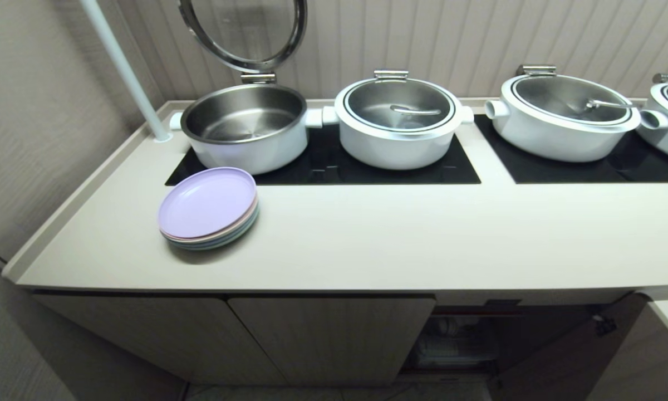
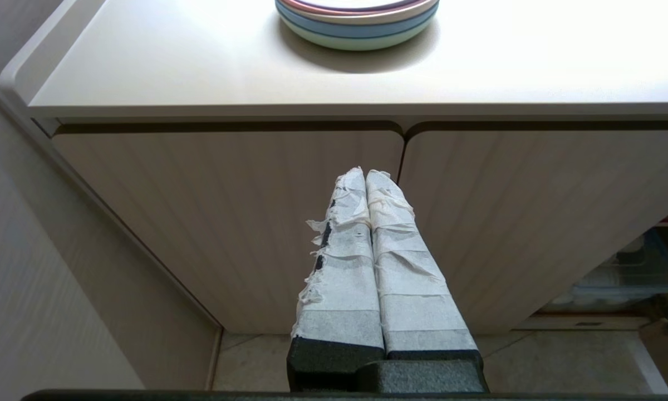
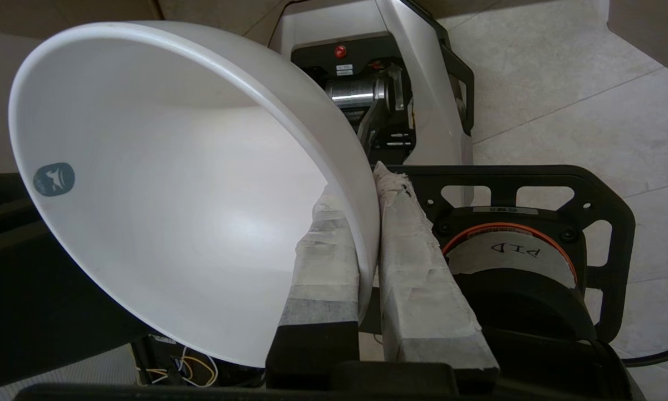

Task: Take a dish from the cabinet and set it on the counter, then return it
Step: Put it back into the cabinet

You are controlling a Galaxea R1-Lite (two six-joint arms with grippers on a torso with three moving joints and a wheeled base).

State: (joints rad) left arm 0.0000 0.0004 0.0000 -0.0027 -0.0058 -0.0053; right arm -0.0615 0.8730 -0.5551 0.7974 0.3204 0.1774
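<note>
- The right gripper [image 3: 362, 195] is clamped on the rim of the dish [image 3: 172, 195]: one taped finger [image 3: 323, 262] lies inside the bowl's wall, the other against its outside, with the rim pinched between them.
- The dish, a deep white bowl with a small grey mark on its inner wall, hangs tipped on its side from that grip, its opening facing the wrist camera and its body spreading away from the fingers.
- Behind bowl and gripper, the right wrist view shows the robot's own base [image 3: 401, 83] and the tiled floor [image 3: 590, 83]; the dish is held out in the air, off the counter and outside the cabinet.
- The left gripper [image 2: 366, 174] has its taped fingers pressed together, holding nothing, pointed at the closed ribbed doors of the cabinet [image 2: 228, 223].
- Above those doors, on the counter [image 1: 423, 234], sits a stack of pastel plates [image 1: 209, 209]; neither arm appears in the head view.
- At the right end of the cabinet a door stands open.
</note>
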